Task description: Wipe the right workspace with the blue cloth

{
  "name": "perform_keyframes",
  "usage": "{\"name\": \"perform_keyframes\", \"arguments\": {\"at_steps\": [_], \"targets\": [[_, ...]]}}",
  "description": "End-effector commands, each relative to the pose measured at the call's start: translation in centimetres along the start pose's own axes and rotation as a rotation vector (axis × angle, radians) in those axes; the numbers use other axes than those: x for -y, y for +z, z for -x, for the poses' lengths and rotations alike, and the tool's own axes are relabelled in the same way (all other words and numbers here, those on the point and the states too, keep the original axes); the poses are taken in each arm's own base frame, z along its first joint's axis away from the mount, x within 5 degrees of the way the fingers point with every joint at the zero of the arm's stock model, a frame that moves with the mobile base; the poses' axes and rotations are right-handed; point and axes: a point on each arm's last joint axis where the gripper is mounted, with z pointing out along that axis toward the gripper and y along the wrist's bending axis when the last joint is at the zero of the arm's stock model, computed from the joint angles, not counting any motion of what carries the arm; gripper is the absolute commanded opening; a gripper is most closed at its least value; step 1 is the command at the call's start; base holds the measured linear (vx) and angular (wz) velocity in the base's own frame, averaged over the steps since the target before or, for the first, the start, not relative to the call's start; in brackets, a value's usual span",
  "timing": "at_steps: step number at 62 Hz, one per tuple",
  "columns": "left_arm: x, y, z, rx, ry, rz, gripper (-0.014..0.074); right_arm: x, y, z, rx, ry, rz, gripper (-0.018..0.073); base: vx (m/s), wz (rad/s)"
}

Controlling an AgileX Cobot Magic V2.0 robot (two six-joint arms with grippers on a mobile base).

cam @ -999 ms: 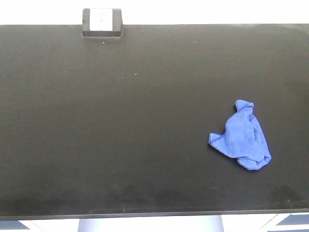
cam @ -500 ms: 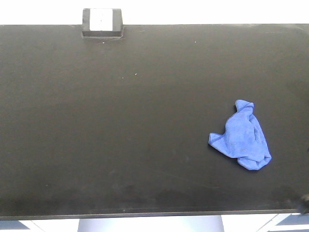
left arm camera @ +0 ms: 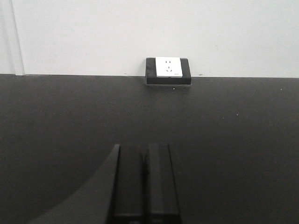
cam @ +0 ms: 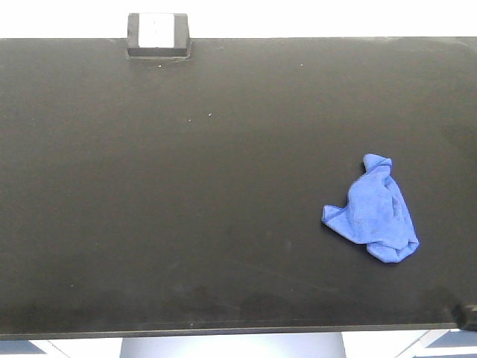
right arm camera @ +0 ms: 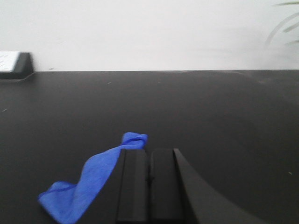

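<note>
The blue cloth (cam: 376, 212) lies crumpled on the right part of the black benchtop (cam: 186, 194), the right workspace. In the right wrist view the blue cloth (right arm camera: 91, 179) sits just left of and beyond my right gripper (right arm camera: 149, 152), whose jaws are pressed together with nothing between them. A dark tip of the right arm (cam: 468, 313) shows at the bench's front right corner. My left gripper (left arm camera: 144, 148) is shut and empty, well above bare benchtop (left arm camera: 233, 140); it does not show in the front view.
A black-framed white outlet box (cam: 157, 33) stands at the bench's back edge, left of centre, also straight ahead as the outlet box (left arm camera: 168, 70) in the left wrist view. A white wall (right arm camera: 149, 32) runs behind the bench. Its front edge (cam: 223, 328) lies near the bottom.
A dark part of the right arm has come into the front view's lower right corner and reaches a little further in now. The cloth has not moved.
</note>
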Motion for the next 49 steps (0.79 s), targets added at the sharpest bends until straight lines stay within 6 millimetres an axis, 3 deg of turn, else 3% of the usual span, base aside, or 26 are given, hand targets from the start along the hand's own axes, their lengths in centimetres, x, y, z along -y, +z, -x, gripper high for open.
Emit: {"name": "perform_keyframes", "arguments": {"at_steps": [1, 49], "targets": [[0.12, 0.04, -0.22, 0.064, -0.007, -0.019, -0.0006, 0.2, 0.03, 0.12, 0.073, 0.017, -0.033, -0.0005, 0.0, 0.0], [0.12, 0.04, -0.22, 0.064, -0.007, -0.019, -0.0006, 0.23, 0.03, 0.1, 0.07, 0.011, -0.04, -0.0005, 0.0, 0.0]]}}
